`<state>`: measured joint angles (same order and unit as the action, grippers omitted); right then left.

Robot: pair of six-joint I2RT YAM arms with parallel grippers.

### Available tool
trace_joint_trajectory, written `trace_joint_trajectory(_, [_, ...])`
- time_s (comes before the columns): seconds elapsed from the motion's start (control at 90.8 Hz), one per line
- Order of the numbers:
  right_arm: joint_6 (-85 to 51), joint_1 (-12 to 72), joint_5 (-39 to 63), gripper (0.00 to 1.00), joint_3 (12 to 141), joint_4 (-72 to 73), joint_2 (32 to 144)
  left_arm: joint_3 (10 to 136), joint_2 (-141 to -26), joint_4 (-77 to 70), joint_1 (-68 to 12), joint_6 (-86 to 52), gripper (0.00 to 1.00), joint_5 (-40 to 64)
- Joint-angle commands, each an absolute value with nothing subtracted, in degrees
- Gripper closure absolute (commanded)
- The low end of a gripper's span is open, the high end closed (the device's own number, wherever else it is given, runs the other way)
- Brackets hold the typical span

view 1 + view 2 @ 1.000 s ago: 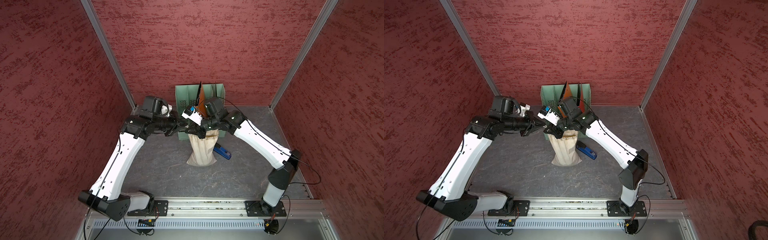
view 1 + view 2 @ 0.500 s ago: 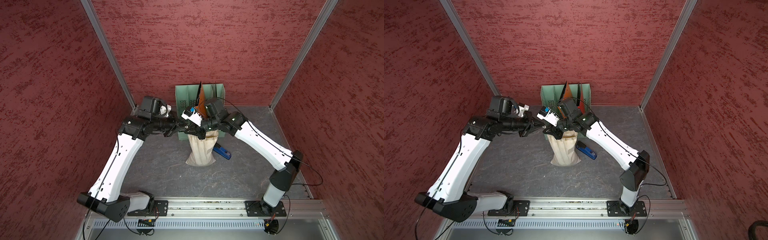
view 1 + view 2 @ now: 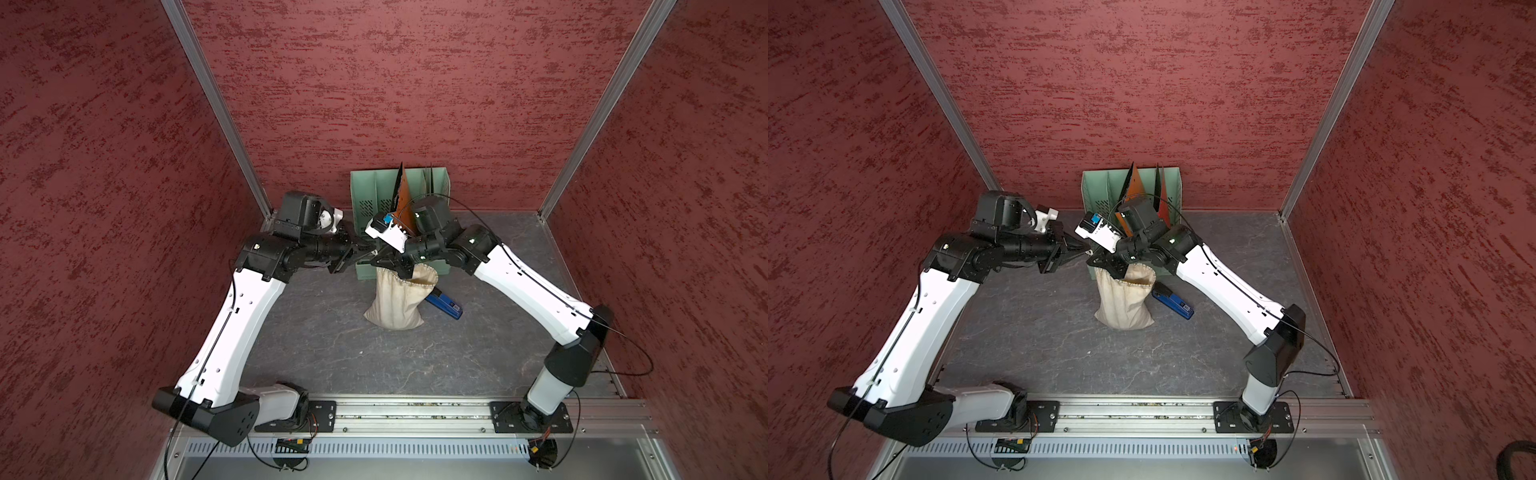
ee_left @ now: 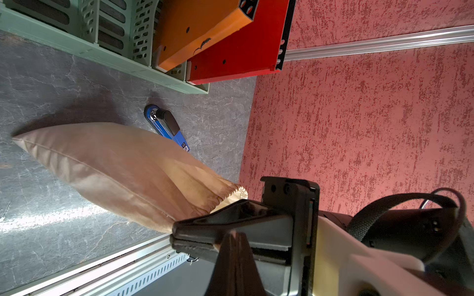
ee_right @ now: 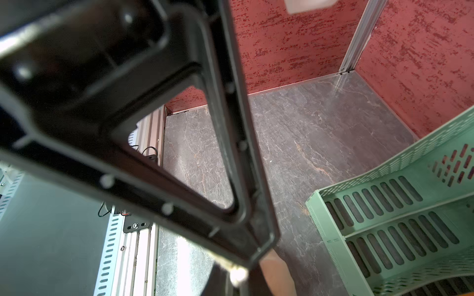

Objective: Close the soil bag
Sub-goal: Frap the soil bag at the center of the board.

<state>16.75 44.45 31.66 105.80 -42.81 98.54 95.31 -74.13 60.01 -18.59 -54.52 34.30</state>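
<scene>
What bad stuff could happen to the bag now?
The soil bag hangs from the right claw with its mouth partly open, so a hard sideways tug might tip it and spill what's inside. The left claw and right claw are shut almost tip to tip beside its neck, so they might bump. The blue stapler lies right by the bag's base and could get knocked.
</scene>
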Motion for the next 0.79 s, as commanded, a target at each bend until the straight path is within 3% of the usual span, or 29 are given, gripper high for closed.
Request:
trace_joint_trajectory(0.0, [17.27, 44.45, 28.13, 0.97, 102.84, -50.49, 98.02, 97.52, -71.58, 50.23, -17.58, -55.36, 1.0, 35.33])
trace_joint_trajectory(0.782, [18.26, 44.45, 26.81, 0.9, 101.35, -50.89, 99.94, 97.01, -71.17, 47.51, -17.58, -57.14, 1.0, 34.5])
